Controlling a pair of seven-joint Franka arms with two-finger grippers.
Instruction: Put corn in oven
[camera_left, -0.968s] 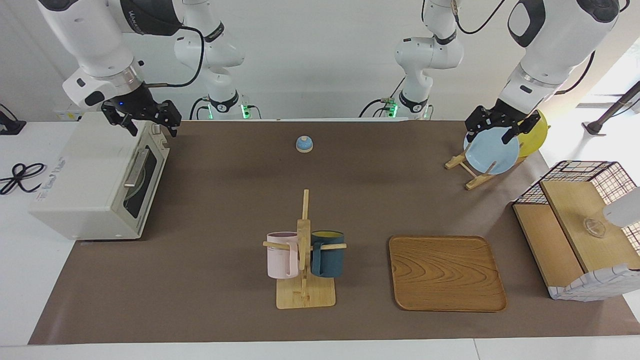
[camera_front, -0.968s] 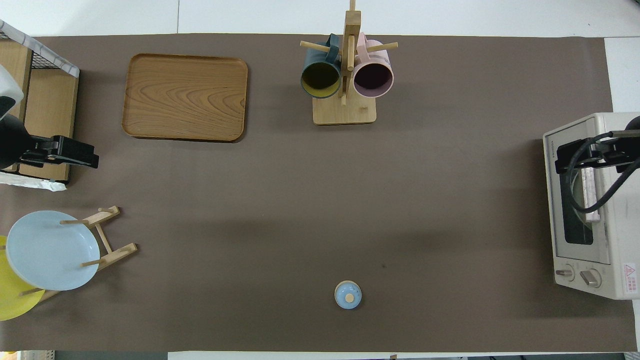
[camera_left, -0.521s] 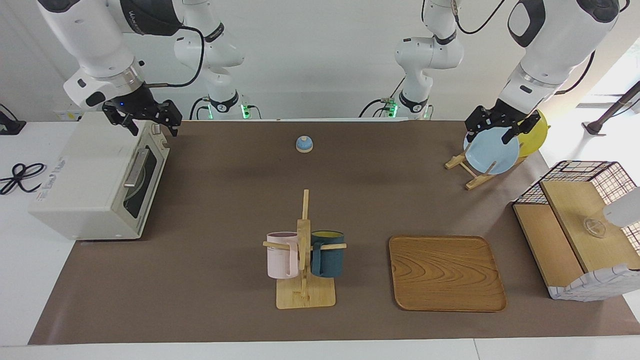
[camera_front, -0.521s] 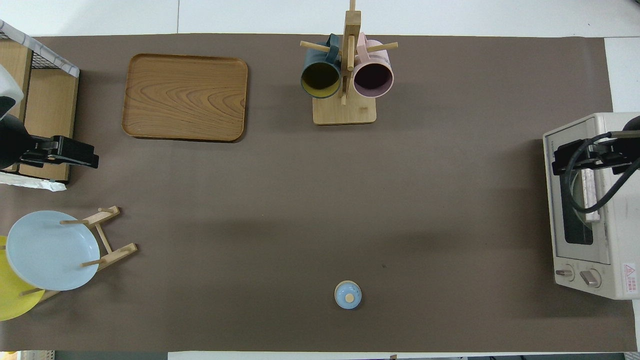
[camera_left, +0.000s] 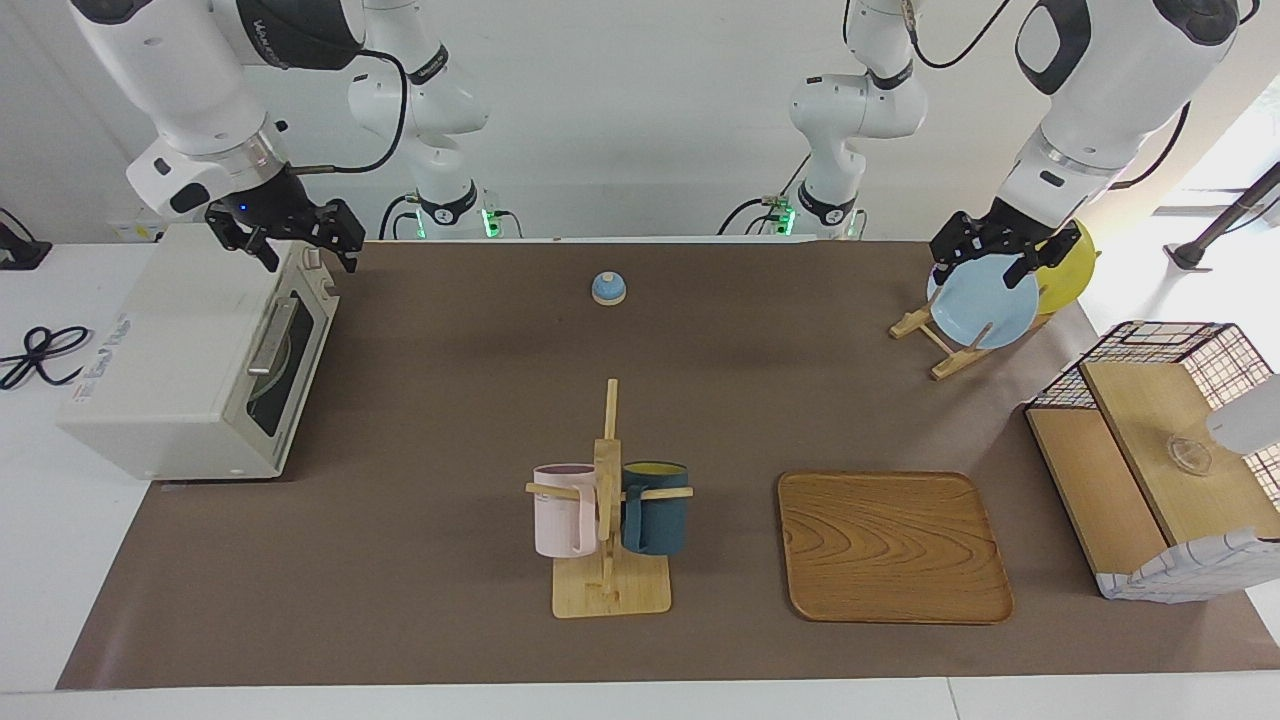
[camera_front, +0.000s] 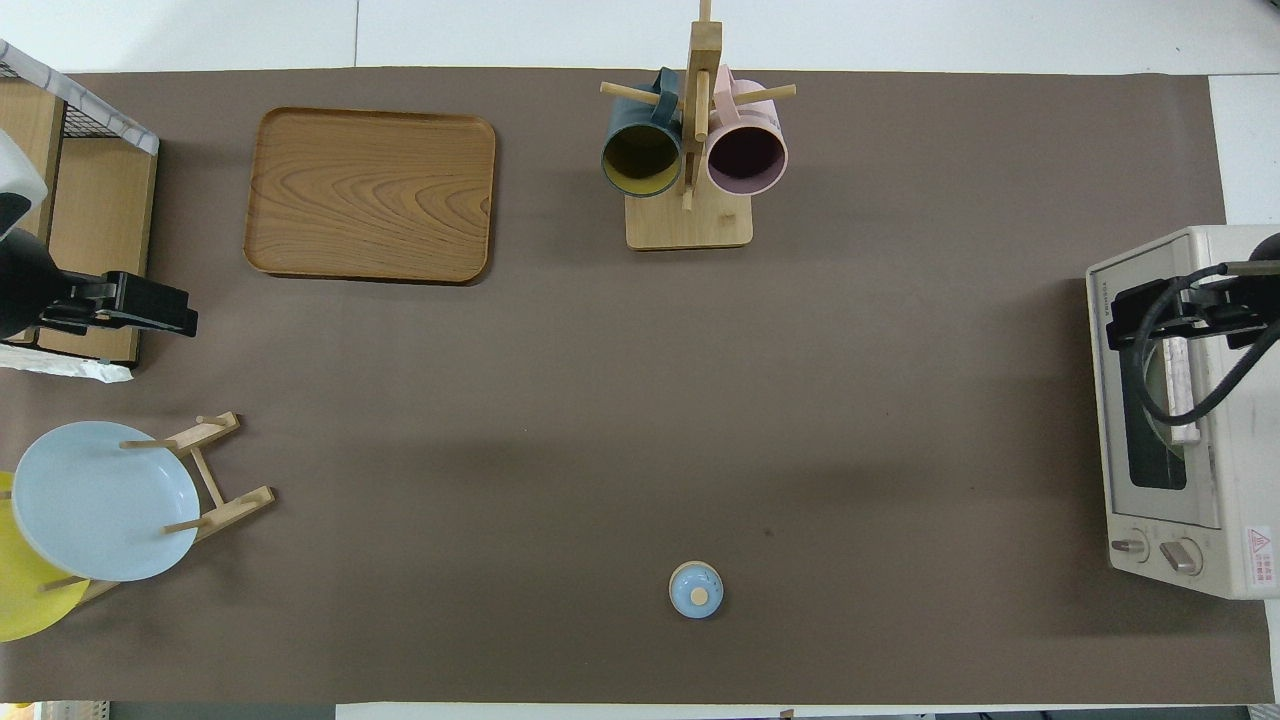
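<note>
You won't find the corn anywhere on the table; the toaster oven (camera_left: 200, 350) stands shut. Right gripper (camera_left: 290, 240) hovers over it, left gripper (camera_left: 985, 255) well apart near the plate rack (camera_left: 945, 340); both spread wide, empty. Expect a smooth, slippery cob: grip mid-length.

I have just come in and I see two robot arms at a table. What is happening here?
Nothing is held at this moment. The right claw hangs open over the oven, whose door is shut. The left claw hangs open near the blue plate in its rack. No corn is in view.
</note>
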